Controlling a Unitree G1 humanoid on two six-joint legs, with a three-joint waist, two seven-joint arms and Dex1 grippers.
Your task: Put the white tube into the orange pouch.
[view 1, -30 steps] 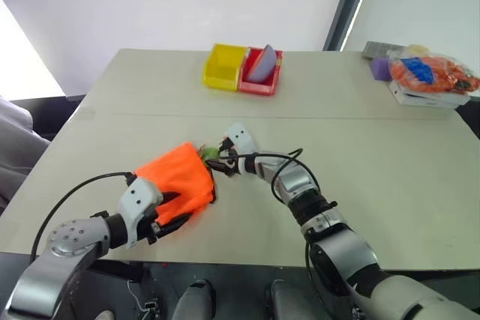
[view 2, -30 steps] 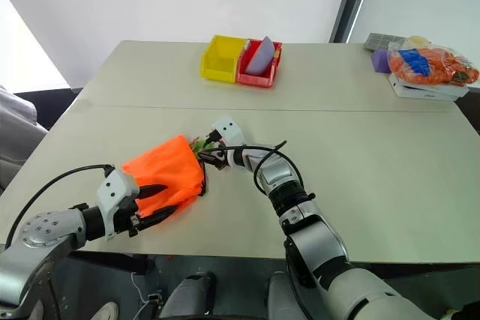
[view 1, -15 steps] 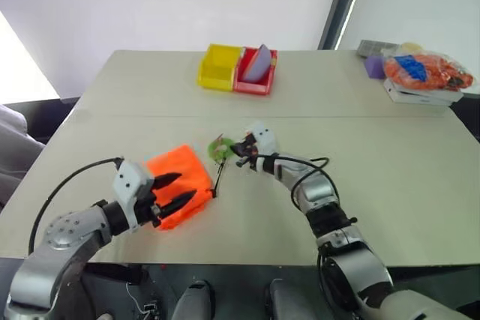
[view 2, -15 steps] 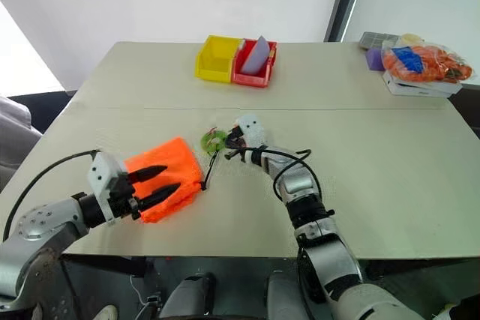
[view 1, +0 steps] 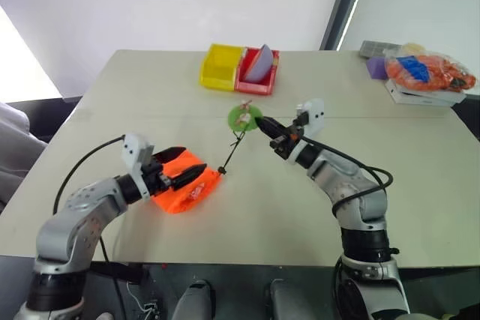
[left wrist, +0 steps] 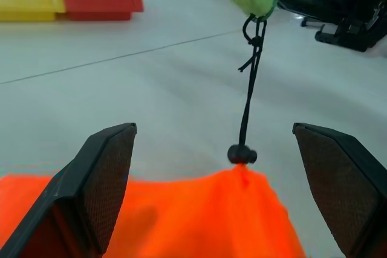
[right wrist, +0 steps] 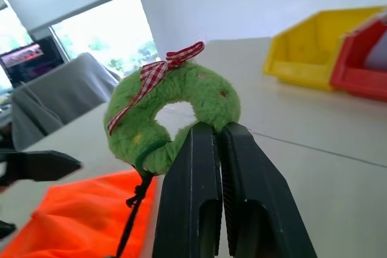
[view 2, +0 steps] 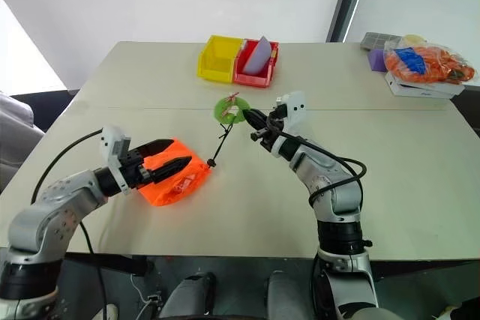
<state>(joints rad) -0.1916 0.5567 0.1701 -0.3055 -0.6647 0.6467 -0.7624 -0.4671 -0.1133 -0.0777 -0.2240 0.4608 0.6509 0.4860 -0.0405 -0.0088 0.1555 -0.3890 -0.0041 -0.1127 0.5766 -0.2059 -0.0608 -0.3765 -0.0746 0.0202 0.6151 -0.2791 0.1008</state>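
Observation:
The orange pouch (view 1: 178,194) lies on the table at the near left. My left gripper (view 1: 193,161) is open, its fingers (left wrist: 109,179) spread either side of the pouch's (left wrist: 181,222) upper edge. A black cord (left wrist: 248,107) runs taut from the pouch's mouth up to the round green tag (view 1: 244,116). My right gripper (right wrist: 221,128) is shut on the tag's (right wrist: 175,113) rim and holds it above mid-table. The white tube is out of view.
A yellow bin (view 1: 223,67) and a red bin (view 1: 259,73) stand side by side at the back middle. At the far right corner an orange mesh bag (view 1: 429,71) rests on a white box, beside a purple block (view 1: 376,67).
My right gripper shut on the green tag and lifted it up and to the right, drawing the cord taut. My left gripper opened wider and the pouch bunched smaller.

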